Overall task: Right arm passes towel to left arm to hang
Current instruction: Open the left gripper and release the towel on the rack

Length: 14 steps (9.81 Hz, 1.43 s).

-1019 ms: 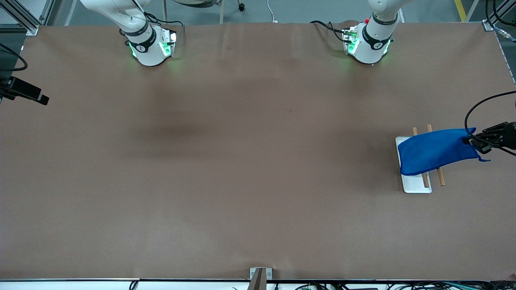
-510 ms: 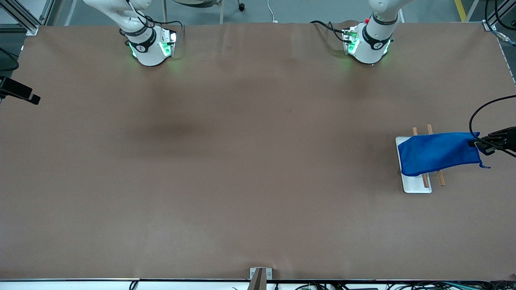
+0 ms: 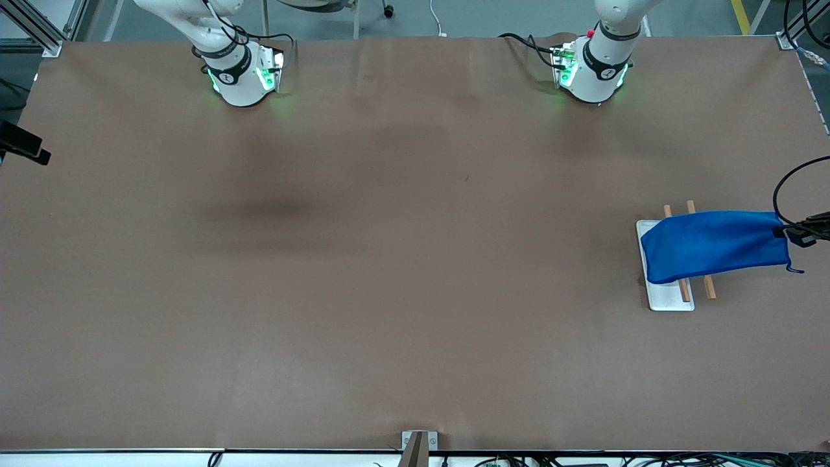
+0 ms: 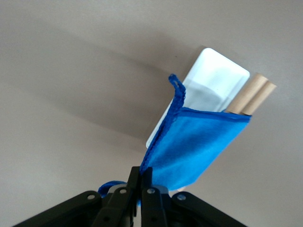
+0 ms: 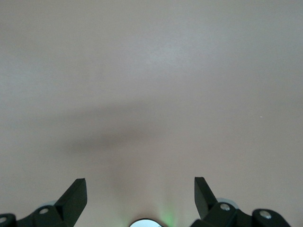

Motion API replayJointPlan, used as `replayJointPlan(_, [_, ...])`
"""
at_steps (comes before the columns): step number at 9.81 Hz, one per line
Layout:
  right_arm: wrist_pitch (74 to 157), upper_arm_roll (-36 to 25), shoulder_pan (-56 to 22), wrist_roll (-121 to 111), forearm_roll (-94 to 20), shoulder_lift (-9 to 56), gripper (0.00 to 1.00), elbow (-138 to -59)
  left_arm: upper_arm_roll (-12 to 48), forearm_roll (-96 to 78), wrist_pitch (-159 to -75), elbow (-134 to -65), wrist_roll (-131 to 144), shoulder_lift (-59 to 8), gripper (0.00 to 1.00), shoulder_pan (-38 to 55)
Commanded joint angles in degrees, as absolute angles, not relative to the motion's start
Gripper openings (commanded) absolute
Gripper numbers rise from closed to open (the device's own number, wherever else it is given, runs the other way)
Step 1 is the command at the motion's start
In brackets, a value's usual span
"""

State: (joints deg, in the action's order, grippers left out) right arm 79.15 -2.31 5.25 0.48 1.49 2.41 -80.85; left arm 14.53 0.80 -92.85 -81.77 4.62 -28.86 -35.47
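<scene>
The left gripper [image 4: 140, 189] pinched the towel [image 3: 713, 243] draped over the rack [image 3: 668, 295]; hanging was underway, release seemed next. The right gripper [image 5: 139, 191] waited, fingers spread.

The towel [image 3: 713, 244] is plain bright blue with a matching blue hem and loop. The rods [image 3: 709, 286] under it are light brown wood, on a white base [image 3: 668, 298]. The counter [image 3: 389, 259] is plain brown. Both pincers are black: left pincer [image 4: 140, 196], right pincer [image 5: 140, 196].
</scene>
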Motion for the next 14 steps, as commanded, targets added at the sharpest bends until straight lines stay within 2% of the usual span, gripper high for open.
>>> replayJointPlan(1, [80.94,-2.81,5.98,1.41,-0.53,1.14,1.0,-81.74,14.85,2.02,-93.96,-81.65,3.35,-31.2,0.93,-35.42])
replayJointPlan(2, [80.51,-2.73,5.98,1.49,-0.53,1.06,1.0,-81.74,14.85,2.02,-93.96,-81.65,3.25,-31.2,1.0,-35.42])
replayJointPlan(4, [80.33,-2.72,5.89,2.81,-0.61,0.97,1.0,-81.74,15.46,6.04,-94.3,-81.39,3.08,-30.68,1.0,-35.25])
replayJointPlan(5, [80.33,-2.64,5.89,2.81,-0.53,1.05,1.0,-81.74,16.69,6.33,-93.96,-78.25,3.34,-29.72,1.0,-34.2])
replayJointPlan(11, [80.25,-2.46,5.63,2.81,-0.53,1.06,1.0,-81.65,32.31,6.33,-91.5,-76.9,4.13,-19.61,1.0,-32.34])
replayJointPlan(14, [80.25,-2.46,5.71,2.9,-0.53,1.14,1.0,-81.65,38.13,6.59,-91.41,-77.17,4.22,-14.08,1.0,-32.34])
